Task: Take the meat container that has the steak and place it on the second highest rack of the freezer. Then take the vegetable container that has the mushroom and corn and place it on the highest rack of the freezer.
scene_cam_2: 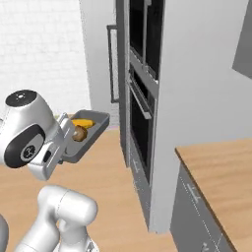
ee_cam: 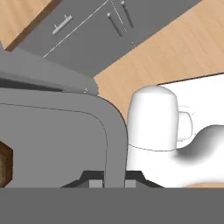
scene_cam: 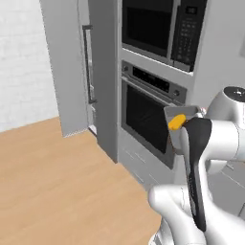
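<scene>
At the centre right of the left base view we see a plain grey rectangular plastic container [scene_cam: 181,113] holding a bright yellow cob of corn [scene_cam: 176,121], and in the right base view a brown round mushroom [scene_cam_2: 79,133] sits just below that yellow. We note the black glass oven door [scene_cam: 143,117] set in a silver-grey frame, under a black microwave [scene_cam: 160,26] at the upper right. The smooth wooden floor [scene_cam: 57,182] across the lower left is a light tan with faint grain, and the wall [scene_cam: 21,62] at the upper left is white with a faint brick pattern.

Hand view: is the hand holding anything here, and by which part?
Yes. The hand grips the grey vegetable container by its rim wall, fingers either side of the edge; the corn and mushroom lie inside.
</scene>
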Tool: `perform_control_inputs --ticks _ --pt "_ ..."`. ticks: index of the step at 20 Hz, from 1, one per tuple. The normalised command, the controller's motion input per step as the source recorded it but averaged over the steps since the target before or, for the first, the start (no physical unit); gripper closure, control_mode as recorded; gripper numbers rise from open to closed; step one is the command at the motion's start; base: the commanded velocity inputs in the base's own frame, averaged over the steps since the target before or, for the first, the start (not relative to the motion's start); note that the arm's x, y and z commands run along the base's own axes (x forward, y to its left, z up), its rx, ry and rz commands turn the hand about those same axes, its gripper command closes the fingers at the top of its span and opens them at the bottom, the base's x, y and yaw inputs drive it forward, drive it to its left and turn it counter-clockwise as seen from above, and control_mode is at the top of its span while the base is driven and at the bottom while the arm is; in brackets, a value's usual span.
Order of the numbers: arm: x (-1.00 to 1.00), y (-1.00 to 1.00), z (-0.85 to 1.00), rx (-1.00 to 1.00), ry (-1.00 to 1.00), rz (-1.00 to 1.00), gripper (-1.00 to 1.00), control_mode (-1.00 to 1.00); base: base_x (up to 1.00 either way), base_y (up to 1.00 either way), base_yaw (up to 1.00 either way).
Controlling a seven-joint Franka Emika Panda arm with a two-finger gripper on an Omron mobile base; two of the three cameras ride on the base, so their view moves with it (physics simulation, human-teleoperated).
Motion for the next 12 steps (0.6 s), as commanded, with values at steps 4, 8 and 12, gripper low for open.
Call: perform_control_inputs --ticks 4,8,12 --pt "0.0 0.0 0.0 0.0 0.0 0.0 1.0 1.0 0.0 0.36 0.87" --pt "0.0 0.0 0.0 0.0 0.0 0.0 1.0 1.0 0.07 0.52 0.75" --pt "0.0 0.0 0.0 0.0 0.0 0.0 1.0 1.0 0.65 0.47 0.48"
